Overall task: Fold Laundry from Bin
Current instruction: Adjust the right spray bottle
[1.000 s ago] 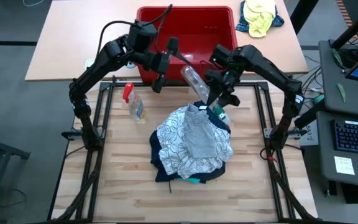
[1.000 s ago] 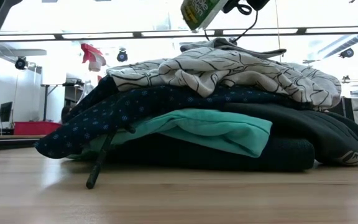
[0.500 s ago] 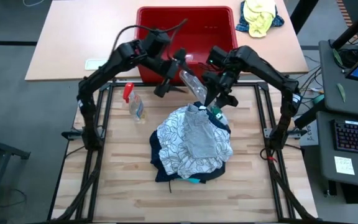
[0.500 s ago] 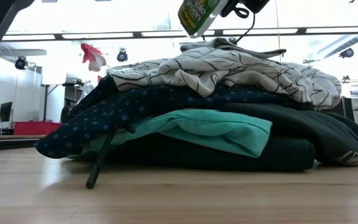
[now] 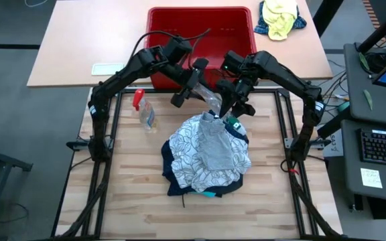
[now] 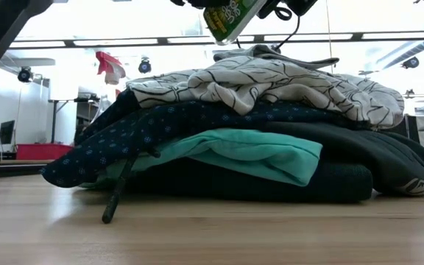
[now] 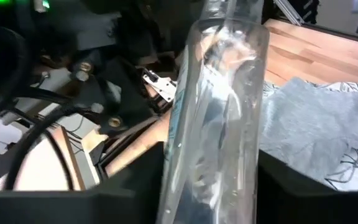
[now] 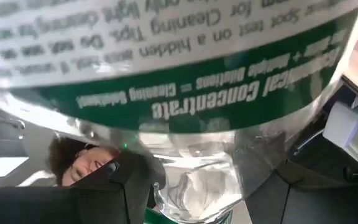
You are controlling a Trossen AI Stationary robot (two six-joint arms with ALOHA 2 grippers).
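Nearest you, the laundry (image 5: pixel 206 157) — a soft heap, light leaf-print cloth over navy, turquoise and black — sits mid-table. Just behind it, your right gripper (image 5: pixel 236 105) clamps the green-labelled end of a clear plastic bottle (image 5: pixel 210 90). Your left gripper (image 5: pixel 190 86) has its fingers either side of the other end — contact is hard to make out. Farthest, the red plastic bin (image 5: pixel 200 21); the arms hide its near rim.

Both arms are being held raised and stretched inward over the far middle of the table. The left gripper (image 5: pixel 191 82) and the right gripper (image 5: pixel 236 100) are being kept near each other, each clamped on one clear bottle (image 5: pixel 208 88).
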